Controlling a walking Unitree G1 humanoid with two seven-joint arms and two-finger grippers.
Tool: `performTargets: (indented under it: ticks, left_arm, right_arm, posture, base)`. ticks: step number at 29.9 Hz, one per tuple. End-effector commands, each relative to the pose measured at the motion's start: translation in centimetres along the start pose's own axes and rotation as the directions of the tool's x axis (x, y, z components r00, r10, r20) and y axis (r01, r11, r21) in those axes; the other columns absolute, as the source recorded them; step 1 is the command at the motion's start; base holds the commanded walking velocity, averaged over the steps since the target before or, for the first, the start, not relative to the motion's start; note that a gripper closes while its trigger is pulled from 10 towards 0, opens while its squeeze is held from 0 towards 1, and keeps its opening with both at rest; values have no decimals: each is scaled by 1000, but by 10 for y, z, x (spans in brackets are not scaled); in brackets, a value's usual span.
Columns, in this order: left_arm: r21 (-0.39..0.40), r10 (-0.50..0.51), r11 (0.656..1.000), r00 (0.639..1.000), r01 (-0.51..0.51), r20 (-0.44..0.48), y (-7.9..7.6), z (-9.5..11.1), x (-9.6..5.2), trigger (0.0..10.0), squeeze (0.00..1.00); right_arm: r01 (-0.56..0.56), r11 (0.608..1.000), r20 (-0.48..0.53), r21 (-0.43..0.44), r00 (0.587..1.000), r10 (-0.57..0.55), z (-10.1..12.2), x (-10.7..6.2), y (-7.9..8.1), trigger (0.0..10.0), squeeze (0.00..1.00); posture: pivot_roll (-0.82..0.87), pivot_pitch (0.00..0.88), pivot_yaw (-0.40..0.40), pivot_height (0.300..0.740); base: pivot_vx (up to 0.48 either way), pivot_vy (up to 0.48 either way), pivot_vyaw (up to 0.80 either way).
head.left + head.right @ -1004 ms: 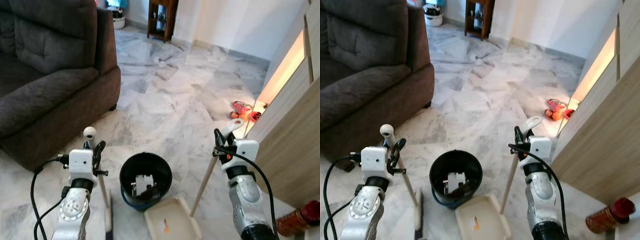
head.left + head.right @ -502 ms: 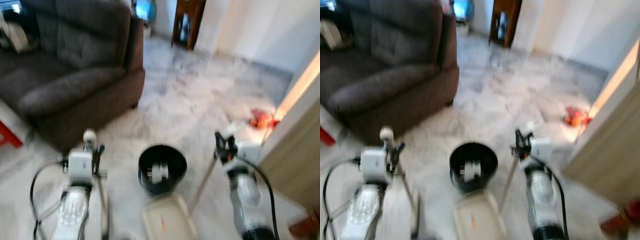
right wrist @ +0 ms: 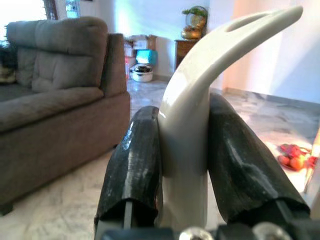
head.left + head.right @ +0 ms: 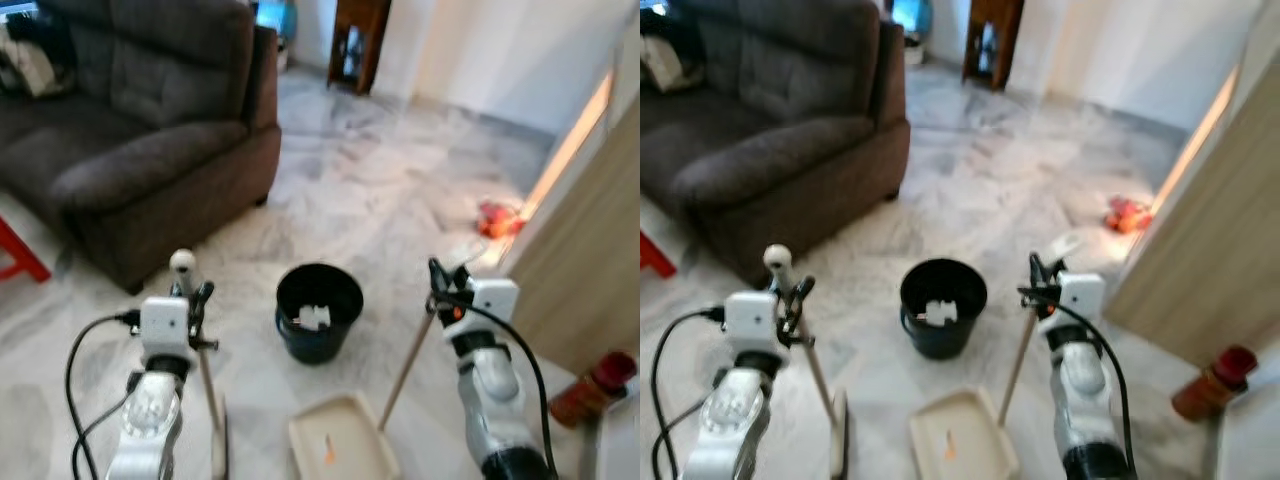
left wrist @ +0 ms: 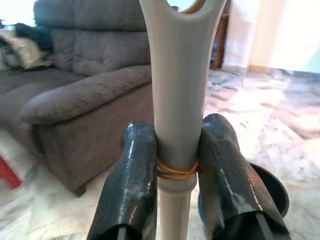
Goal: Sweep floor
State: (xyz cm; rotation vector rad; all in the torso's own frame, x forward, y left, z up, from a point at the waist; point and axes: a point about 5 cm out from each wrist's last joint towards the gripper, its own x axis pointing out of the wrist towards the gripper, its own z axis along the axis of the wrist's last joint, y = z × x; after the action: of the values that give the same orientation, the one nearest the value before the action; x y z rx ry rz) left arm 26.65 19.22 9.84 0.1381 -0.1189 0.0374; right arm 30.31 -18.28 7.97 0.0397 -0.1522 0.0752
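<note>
Pale marble floor (image 4: 370,200) with grey veining. Dark grey sofa (image 4: 140,150) at left. Dark wooden shelf unit (image 4: 357,45) against a white wall (image 4: 500,50) at back. Light wood panel (image 4: 585,260) at right, warm light glowing along its edge.

A round black plastic bucket (image 4: 319,312) stands on the pale marble floor (image 4: 400,200) and serves as the landmark. White scraps (image 4: 313,318) lie inside it. Nearer the robot than the bucket lies a cream plastic dustpan (image 4: 342,446), its long wooden handle (image 4: 405,365) rising to the bucket's right. Left of the bucket stands a cream-handled broom (image 4: 205,385), its head on the floor. Behind the bucket and to its left sits a dark grey fabric sofa (image 4: 140,140). Far behind the bucket a dark wooden cabinet (image 4: 355,45) stands against the wall. Right of the bucket runs a light wooden panel (image 4: 585,260), with small red-orange items (image 4: 497,216) on the floor at its far end and a brown bottle with a red cap (image 4: 592,386) at its near end.
</note>
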Motion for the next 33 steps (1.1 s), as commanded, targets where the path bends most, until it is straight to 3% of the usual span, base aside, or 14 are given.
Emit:
performTargets:
  ticks: [1, 11, 26, 33]
  left_arm:
    - [-4, 2, 1000, 1000, -2, 23, -3, 3, 1, 10000, 0]
    - [-6, 0, 1000, 1000, 1, 26, -4, 3, 0, 10000, 0]
    - [1, -19, 1000, 999, 19, 30, -8, 4, 1, 10000, 0]
    - [15, -19, 1000, 999, 18, 31, -7, 5, 1, 10000, 0]
  right_arm:
    - [4, 1000, 31, -3, 999, -4, 8, 5, -1, 10000, 0]
    - [18, 1000, 16, 6, 1000, -18, 6, 6, -3, 10000, 0]
    - [19, 1000, 1, 1, 1000, -19, 6, 8, -3, 10000, 0]
    - [25, 1000, -2, -2, 1000, -25, 5, 9, -3, 10000, 0]
  posture:
    - [102, 0, -90, 740]
    - [103, 0, -95, 740]
    - [106, 0, -99, 740]
    - [111, 0, -97, 740]
  base:
    - [0, 0, 0]
    - [0, 0, 0]
    - [0, 0, -768]
    - [0, -356, -800]
